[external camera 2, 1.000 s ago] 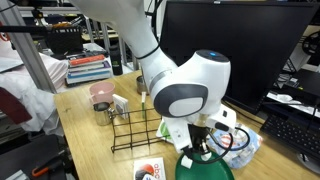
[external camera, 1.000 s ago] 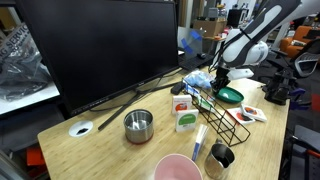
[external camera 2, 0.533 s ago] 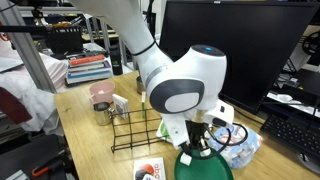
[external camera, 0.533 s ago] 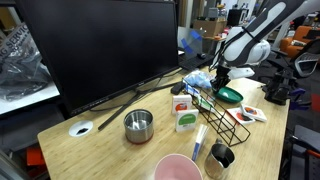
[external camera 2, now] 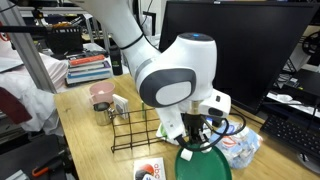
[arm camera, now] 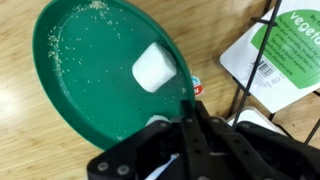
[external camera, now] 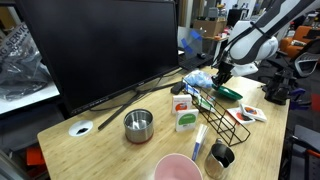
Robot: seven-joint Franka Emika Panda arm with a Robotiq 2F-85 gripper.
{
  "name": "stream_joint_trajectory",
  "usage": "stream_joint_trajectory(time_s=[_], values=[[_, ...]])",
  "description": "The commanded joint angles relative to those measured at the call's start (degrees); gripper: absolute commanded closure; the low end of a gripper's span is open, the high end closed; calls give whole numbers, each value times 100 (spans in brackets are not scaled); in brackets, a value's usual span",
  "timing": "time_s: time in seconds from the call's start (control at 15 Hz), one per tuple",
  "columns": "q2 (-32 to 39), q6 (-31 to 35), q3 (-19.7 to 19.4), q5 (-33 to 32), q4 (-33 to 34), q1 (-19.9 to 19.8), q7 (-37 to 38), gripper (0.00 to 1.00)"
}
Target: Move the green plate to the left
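While the gripper bites on the rim of the green plate, its two dark fingers stand close together at the plate's five o'clock edge in the wrist view, so the jaws are closed on that rim. A small white block lies on the plate, toward three o'clock from its middle, and pale crumbs are scattered near its rim from nine to twelve o'clock. Bare wooden table shows at the plate's seven o'clock side. At three o'clock from the plate stands a black wire rack, with a printed card bearing white lettering on a green patch seen through its bars.

In an exterior view the plate looks tilted at the far end of the table, just beside the wire rack, with the gripper at its ten o'clock edge; whether it touches the wood I cannot tell. A steel bowl sits well apart at eight o'clock from the plate, and a pink dish lies at the near table edge at seven o'clock. A large dark monitor fills the space at nine o'clock.

In an exterior view the plate sits at the bottom edge under the gripper, with the rack at ten o'clock from it and the pink dish beyond.
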Motion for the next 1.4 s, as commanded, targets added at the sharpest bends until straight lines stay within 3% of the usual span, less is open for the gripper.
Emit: stream_joint_trajectory(time_s=[0.0, 0.87, 1.33], values=[[-243, 246, -268, -316, -279, 222, 343, 98], [-879, 470, -1261, -2150, -617, 1208, 1806, 98], [-1312, 174, -1392, -3577, -573, 1631, 2614, 98]])
